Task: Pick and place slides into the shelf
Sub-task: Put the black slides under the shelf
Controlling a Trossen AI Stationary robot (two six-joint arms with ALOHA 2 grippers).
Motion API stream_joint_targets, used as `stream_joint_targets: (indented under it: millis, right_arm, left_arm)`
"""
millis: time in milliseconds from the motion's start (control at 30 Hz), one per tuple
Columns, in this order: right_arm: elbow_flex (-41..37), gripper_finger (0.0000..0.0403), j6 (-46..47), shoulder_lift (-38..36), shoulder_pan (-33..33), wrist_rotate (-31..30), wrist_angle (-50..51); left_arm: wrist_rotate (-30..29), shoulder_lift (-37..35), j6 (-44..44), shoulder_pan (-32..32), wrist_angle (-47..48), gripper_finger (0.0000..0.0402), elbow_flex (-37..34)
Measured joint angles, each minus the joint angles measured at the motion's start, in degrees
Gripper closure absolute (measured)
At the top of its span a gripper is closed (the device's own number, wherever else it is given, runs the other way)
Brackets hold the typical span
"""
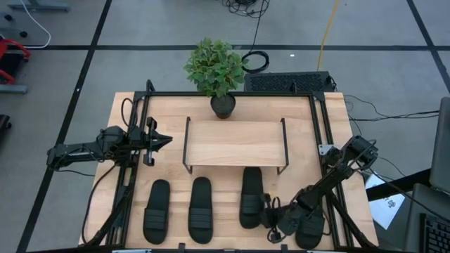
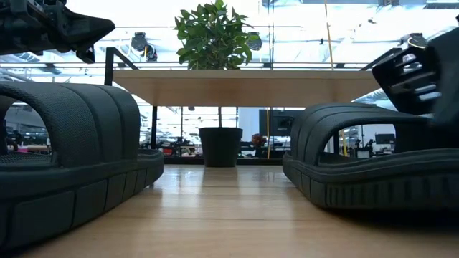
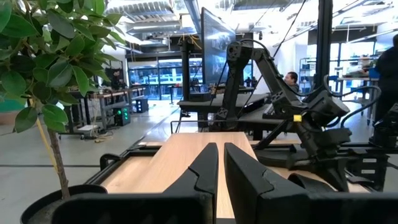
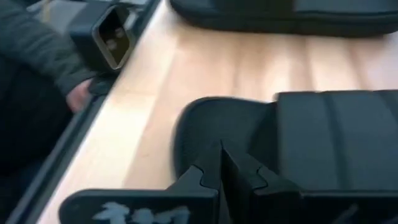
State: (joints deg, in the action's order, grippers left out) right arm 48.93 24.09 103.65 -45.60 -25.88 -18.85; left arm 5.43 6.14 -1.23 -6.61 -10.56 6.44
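High view: right end effector, fingers pressed together, hovers over the second slide from the right, directly beneath it; sole's long axis points toward the shelf. Left end effector closed, well apart.

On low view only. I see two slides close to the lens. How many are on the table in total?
Observer: Four slides, in a row in front of the shelf.
Operator: Anything on the shelf?
Observer: No, its top is bare.
Operator: Left gripper?
Observer: The left gripper is beside the shelf's left end, shut and holding nothing.
Operator: Right one?
Observer: The right gripper is shut, low at the rounded end of the second slide from the right, not gripping it.
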Motion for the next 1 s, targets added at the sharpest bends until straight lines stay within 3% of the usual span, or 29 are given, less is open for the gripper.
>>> stream_joint_targets:
  millis: [300,1000]
  right_arm:
    - [0.1,0.0403,0.7,-0.1,2.1,-4.2,3.5]
    - [0.0,0.0403,-1.8,-0.1,8.0,-2.0,5.4]
  left_arm:
    - [0.0,0.0,0.0,0.0,0.0,0.0371,0.0]
    - [0.0,0.0,0.0,0.0,0.0,0.0371,0.0]
